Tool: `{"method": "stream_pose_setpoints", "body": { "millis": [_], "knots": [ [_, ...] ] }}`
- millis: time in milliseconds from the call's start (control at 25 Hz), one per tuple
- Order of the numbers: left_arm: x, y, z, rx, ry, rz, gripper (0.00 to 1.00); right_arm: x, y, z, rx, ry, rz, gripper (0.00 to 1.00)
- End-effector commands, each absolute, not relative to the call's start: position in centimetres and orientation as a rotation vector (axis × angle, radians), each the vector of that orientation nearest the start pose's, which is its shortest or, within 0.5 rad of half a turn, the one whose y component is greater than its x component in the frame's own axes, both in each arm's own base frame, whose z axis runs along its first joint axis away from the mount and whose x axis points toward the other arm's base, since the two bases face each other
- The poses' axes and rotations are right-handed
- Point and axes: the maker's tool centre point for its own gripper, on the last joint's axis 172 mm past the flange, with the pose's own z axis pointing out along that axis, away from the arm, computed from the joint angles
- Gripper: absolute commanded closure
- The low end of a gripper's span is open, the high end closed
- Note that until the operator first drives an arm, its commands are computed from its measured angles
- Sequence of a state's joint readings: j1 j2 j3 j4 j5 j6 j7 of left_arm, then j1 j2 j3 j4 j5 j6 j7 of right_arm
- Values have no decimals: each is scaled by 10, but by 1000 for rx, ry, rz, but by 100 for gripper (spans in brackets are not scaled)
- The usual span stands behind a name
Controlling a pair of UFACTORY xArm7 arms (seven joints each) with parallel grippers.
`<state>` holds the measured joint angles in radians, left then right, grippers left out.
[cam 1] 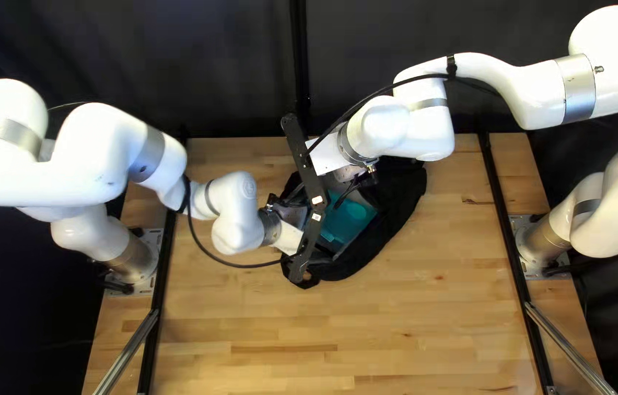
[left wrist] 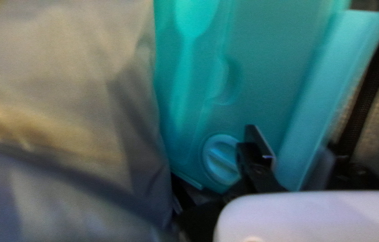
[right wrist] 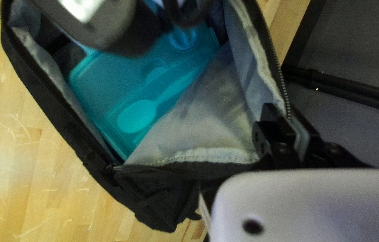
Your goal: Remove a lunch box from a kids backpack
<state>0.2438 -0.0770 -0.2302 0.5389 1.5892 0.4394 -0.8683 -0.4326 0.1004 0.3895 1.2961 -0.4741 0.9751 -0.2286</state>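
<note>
Left gripper (cam 1: 291, 238) at edge of lunch box (left wrist: 270, 62), inside backpack (cam 1: 401, 203)

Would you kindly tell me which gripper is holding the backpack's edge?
The right gripper: it pinches the backpack by its edge, while the left gripper is at the lunch box.

Arms, two: left arm (cam 1: 60, 179), right arm (cam 1: 535, 84); glossy white, rounded, tubular. Joints banded in grey metal, the right arm's wide band (cam 1: 579, 88) with a small screw. Feet: grey metal collars on silver plates, left plate (cam 1: 152, 241), right plate (cam 1: 526, 227). Black cables, one per arm: left (cam 1: 210, 252), right (cam 1: 360, 102), the right one strapped in black. Long black bars, left (cam 1: 310, 245) and right (cam 1: 297, 146), with small pale labels. Right arm's fingers (right wrist: 270, 114): black, on screwed links.
</note>
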Motion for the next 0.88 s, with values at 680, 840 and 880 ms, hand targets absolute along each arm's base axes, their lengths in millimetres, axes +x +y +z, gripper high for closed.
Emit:
{"method": "stream_pose_setpoints", "body": {
  "millis": [680,840,880],
  "knots": [
    [417,31,162,-2317,721,-496,100,566,-112,264,-3470,-701,-318,100],
    [423,33,173,-2330,703,-493,100,577,-110,256,-3455,-718,-330,100],
    [425,33,175,-2332,701,-493,100,578,-110,255,-3454,-720,-331,100]
  ]
}}
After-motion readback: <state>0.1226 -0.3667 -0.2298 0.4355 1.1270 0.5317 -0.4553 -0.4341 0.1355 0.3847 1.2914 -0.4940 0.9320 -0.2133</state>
